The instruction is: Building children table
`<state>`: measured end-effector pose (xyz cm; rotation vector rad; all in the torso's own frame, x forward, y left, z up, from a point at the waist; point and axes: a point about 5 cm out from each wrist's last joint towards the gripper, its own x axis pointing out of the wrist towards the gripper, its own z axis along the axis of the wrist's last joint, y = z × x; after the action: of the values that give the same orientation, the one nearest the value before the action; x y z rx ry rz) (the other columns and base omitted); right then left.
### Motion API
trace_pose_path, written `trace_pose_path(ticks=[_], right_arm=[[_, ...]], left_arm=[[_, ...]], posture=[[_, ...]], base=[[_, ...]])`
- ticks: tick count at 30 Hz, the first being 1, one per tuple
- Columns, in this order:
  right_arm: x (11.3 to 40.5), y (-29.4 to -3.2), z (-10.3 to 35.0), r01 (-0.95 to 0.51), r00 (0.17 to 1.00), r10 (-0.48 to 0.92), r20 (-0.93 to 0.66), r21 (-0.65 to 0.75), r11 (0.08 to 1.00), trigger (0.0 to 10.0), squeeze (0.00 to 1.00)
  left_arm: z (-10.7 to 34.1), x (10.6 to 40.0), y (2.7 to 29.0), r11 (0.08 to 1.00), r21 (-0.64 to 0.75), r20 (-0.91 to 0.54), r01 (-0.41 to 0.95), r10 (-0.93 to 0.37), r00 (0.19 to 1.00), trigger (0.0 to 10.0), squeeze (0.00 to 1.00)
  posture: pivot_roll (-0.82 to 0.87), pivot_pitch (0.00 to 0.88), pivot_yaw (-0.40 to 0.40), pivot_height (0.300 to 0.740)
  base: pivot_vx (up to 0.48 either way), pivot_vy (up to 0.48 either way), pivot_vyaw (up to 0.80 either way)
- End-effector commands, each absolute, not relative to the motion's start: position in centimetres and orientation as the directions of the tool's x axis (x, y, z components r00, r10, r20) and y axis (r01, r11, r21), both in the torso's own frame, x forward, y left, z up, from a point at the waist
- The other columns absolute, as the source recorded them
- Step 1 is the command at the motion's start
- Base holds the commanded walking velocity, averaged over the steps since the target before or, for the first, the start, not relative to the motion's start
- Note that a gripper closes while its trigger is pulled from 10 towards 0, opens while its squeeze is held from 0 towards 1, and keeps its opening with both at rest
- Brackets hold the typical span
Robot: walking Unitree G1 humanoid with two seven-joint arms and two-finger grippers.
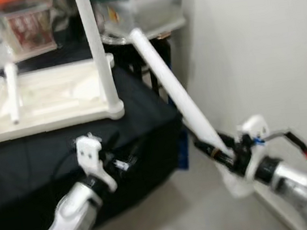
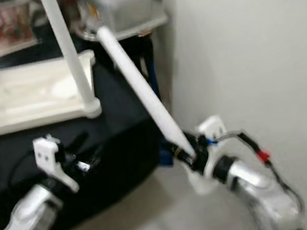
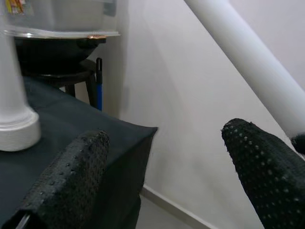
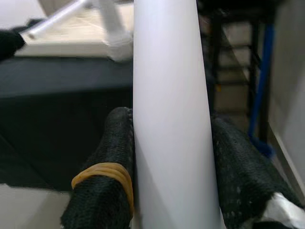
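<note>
Table leg, long, white and stiff, probably light and slick, slants up toward the far counter, clamped near its lower end by the right gripper. Left gripper hovers with fingers wide.

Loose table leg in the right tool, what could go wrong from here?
1. The right tool grips the loose leg near one end; its long free end points at the storage bins and could strike them.
2. Swinging it toward the upturned tabletop could hit the fitted leg.
3. The wall is close, limiting swing room.
</note>
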<state>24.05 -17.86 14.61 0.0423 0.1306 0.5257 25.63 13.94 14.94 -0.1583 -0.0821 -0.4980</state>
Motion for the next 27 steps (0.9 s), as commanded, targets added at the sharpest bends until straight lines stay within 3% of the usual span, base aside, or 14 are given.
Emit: trace_pose_path(ticks=[1,4,13,27], right_arm=[[23.6,-18.0,14.1,-0.469,0.874,0.472,-0.121,0.051,0.882,10.0,0.0],[23.6,-17.9,13.8,-0.465,0.875,0.466,-0.134,0.04,0.885,10.0,0.0],[24.1,-17.4,12.4,-0.426,0.891,0.421,-0.17,0.009,0.905,10.0,0.0],[24.7,-17.8,12.2,-0.361,0.921,0.356,-0.161,-0.006,0.932,10.0,0.0]], left_arm=[[14.4,25.3,14.1,0.889,-0.106,0.085,0.445,-0.438,0.895,10.0,0.0],[14.2,25.2,14.3,0.907,-0.087,0.07,0.413,-0.408,0.911,10.0,0.0],[13.1,23.2,14.0,0.961,-0.074,0.01,0.267,-0.267,0.964,10.0,0.0],[13.3,24.0,14.7,0.978,-0.049,0.025,0.203,-0.202,0.979,10.0,0.0]], posture=[[-0.1,0.097,0.01,0.74],[-0.11,0.1,0.013,0.74],[-0.08,0.096,-0.002,0.74],[-0.09,0.085,0.001,0.74]], base=[[0.0,0.0,0.0],[0.0,0.0,0.0],[0.0,0.0,0.8],[0.0,0.0,0.8]])
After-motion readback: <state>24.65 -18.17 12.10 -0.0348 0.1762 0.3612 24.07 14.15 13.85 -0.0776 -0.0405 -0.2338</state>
